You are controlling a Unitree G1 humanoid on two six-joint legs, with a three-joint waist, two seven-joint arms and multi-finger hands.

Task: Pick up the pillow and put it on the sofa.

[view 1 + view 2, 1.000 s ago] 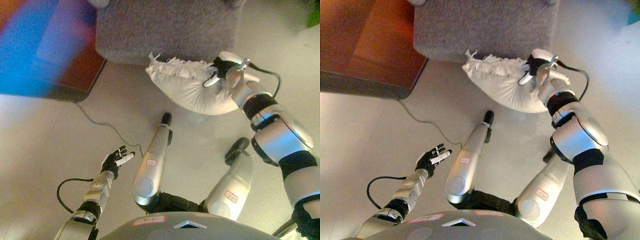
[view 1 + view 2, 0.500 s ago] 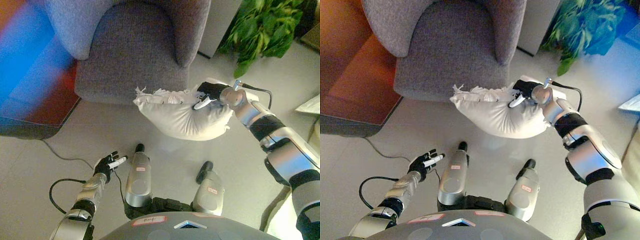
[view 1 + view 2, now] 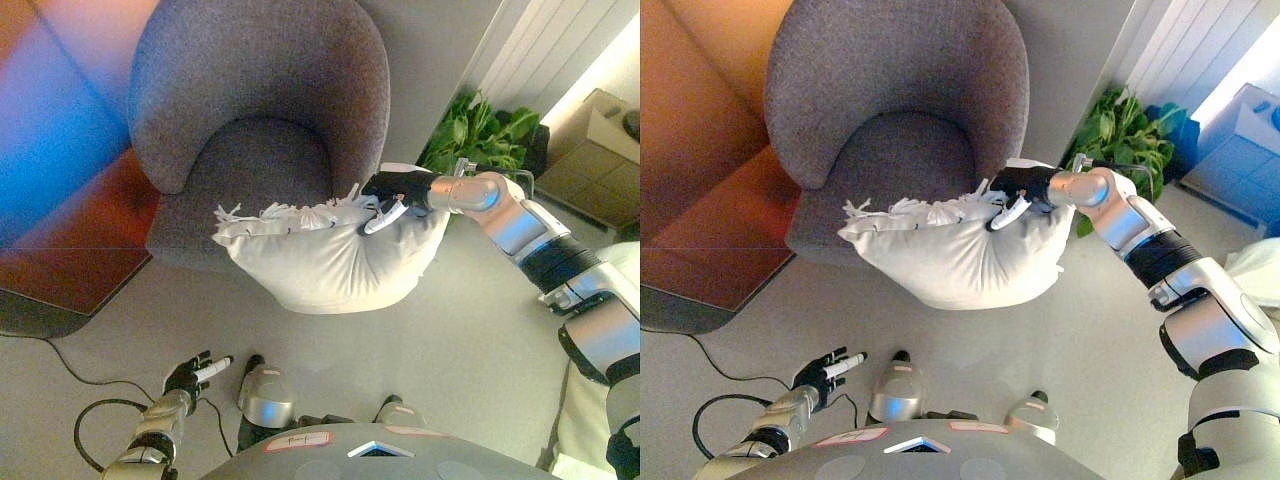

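Note:
A white pillow [image 3: 325, 255] with a fringed edge hangs in the air in front of the grey sofa chair [image 3: 255, 110]. My right hand [image 3: 395, 190] is shut on the pillow's upper right corner, bunching the cloth. The pillow's left end overlaps the front edge of the seat [image 3: 890, 160]. My left hand [image 3: 190, 375] shows low at the lower left with fingers spread, away from the pillow and holding nothing.
A dark wooden cabinet [image 3: 700, 270] stands left of the sofa chair. A green potted plant [image 3: 480, 140] grows to the right behind my right arm, with a cardboard box [image 3: 590, 140] beyond it. A grey wall panel [image 3: 430, 60] rises behind the chair.
The camera has tilted up, showing more of the sofa chair. My right hand has lifted the pillow off the floor up to the level of the seat front. The left hand stays spread.

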